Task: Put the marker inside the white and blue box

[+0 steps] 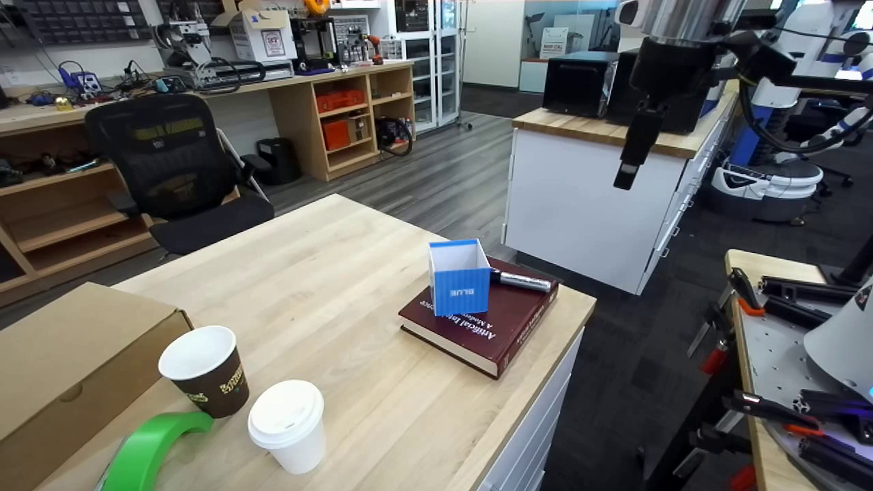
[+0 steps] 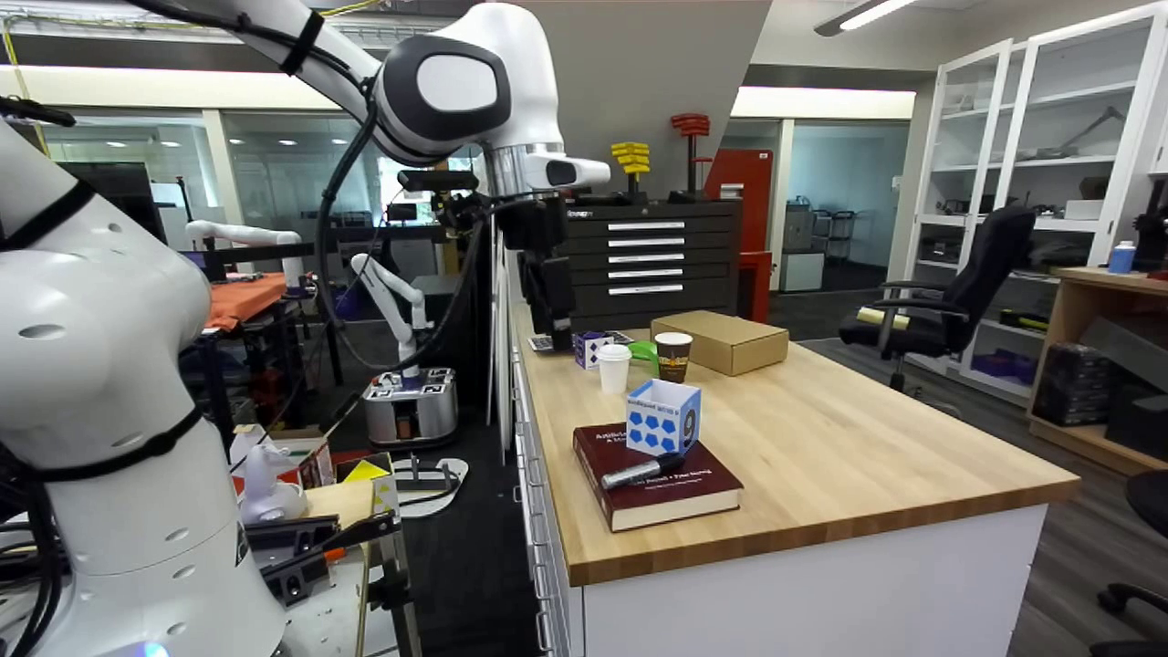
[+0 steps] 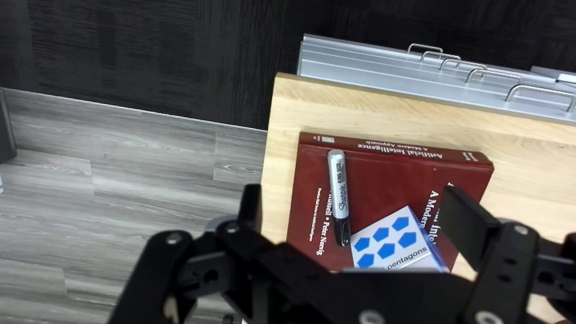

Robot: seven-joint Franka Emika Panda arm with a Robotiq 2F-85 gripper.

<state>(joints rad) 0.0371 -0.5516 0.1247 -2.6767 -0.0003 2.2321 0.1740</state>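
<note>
In an exterior view, the pincer (image 1: 627,177) hangs at the upper right, pointing down and canted a little toward the left of the picture. It is seen edge-on here, so its gap cannot be judged. Held high, it is well apart from the wooden surface (image 1: 327,286), where the maroon hardcover “Artificial Intelligence” (image 1: 515,310) lies flat near a corner. On that book stands the open-topped white and blue box (image 1: 462,292), and beside it lies the silver-and-black Sharpie marker (image 1: 524,281), outside the box.

In an exterior view, the Panda arm (image 2: 109,319) climbs at the left, runs out past the edge and comes back in from the top, slanting down to the wrist (image 2: 525,169), which bends so that the pincer points nearly straight down. Farther along the surface are a white lidded cup (image 2: 614,370), a brown paper cup (image 2: 673,360) and a cardboard box (image 2: 721,339).

In the wrist view, the pincer reaches in from the bottom with its fingers (image 3: 465,220) spread wide. The marker shows between them, on the book, its black cap just beside a corner of the white and blue box; whether the two touch cannot be told. The pincer's body hides part of that box.
</note>
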